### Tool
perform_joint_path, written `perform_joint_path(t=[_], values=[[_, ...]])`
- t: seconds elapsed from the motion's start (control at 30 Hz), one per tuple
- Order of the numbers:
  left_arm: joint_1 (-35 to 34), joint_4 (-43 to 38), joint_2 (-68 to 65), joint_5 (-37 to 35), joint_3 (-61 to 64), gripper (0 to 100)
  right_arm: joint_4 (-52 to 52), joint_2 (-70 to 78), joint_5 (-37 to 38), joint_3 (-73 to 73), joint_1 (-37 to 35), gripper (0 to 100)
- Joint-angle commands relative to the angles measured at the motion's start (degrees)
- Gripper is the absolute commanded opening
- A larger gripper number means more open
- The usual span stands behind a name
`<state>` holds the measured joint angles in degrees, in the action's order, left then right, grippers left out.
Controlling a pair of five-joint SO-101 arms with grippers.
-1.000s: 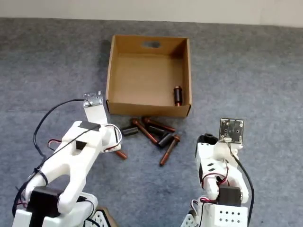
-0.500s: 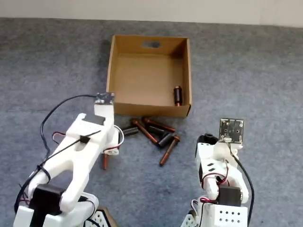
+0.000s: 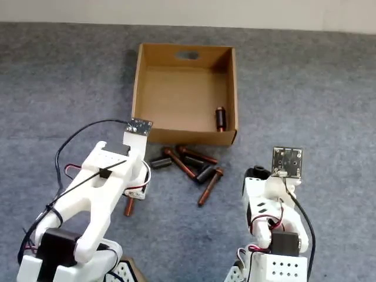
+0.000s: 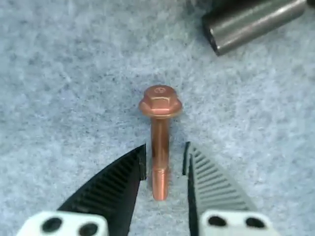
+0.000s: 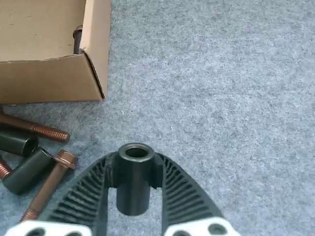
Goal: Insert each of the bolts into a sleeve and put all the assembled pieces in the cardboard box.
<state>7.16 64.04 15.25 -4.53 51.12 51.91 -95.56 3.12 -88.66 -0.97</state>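
My left gripper [image 4: 165, 152] is closing on the threaded end of a copper bolt [image 4: 160, 105], whose hex head points away from the wrist. From above, that bolt [image 3: 128, 207] pokes out under the left arm, left of the pile. A black sleeve [image 5: 133, 187] stands in my shut right gripper [image 5: 134, 164], its open bore facing up, and it shows as a dark stub [image 3: 257, 173] on the right arm. The cardboard box [image 3: 185, 138] holds one assembled piece [image 3: 220, 118] by its right wall.
Loose bolts [image 3: 210, 185] and black sleeves [image 3: 205, 173] lie in a pile on the grey carpet just in front of the box. One sleeve [image 4: 251, 22] lies close beyond the bolt at my left gripper. Open carpet stretches to the right of the box [image 5: 49, 73].
The left arm has swung away from the pile, and the bolt has turned from a slant to nearly upright in the high view. The right arm has kept still.
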Motion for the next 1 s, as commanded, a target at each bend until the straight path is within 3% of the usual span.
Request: perform_joint_path(t=[0.0, 0.77, 0.97], values=[[0.1, -2.4, 0.3, 0.6, -0.3, 10, 0.1, -0.6, -0.4, 0.4, -0.4, 0.6], [0.1, -2.8, 0.3, 0.8, -0.2, 9, 0.1, -0.6, -0.4, 0.4, -0.4, 0.6], [0.0, -2.7, 0.3, 0.5, 0.0, 23, 0.1, -0.6, -0.4, 0.4, -0.4, 0.6]])
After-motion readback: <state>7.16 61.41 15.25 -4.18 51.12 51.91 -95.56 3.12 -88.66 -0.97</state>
